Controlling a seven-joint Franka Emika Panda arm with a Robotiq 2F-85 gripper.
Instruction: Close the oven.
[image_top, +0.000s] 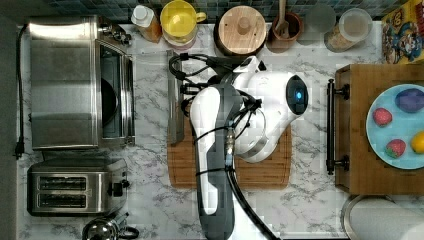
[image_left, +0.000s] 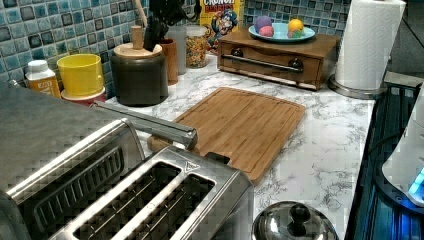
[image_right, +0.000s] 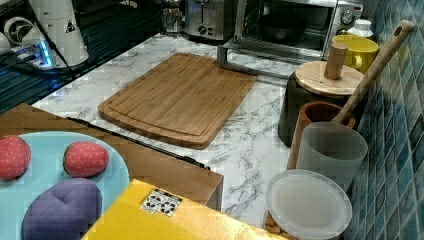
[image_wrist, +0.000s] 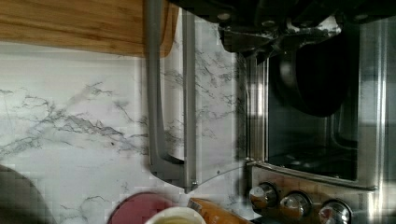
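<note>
The oven (image_top: 65, 82) is a boxy steel unit at the top view's left, and its glass door (image_top: 150, 95) is dropped flat onto the marble counter. The steel bar handle (image_top: 174, 100) lies along the door's outer edge, beside the cutting board. A dark round pan (image_wrist: 313, 74) sits inside the oven's dark interior. In the wrist view the handle (image_wrist: 154, 93), the glass door (image_wrist: 215, 107) and the knobs (image_wrist: 294, 203) lie below my gripper (image_wrist: 275, 28), which hangs high just beyond the open door's handle edge. The white arm (image_top: 215, 130) reaches over the board towards the door.
A two-slot toaster (image_top: 75, 187) stands next to the oven, with a kettle lid (image_top: 102, 230) beyond it. The bamboo cutting board (image_top: 265, 170) lies mid-counter. A yellow mug (image_top: 179, 20), a wood-lidded canister (image_top: 242, 30) and jars line the tiled wall. A wooden drawer box (image_top: 357, 170) holds a fruit plate.
</note>
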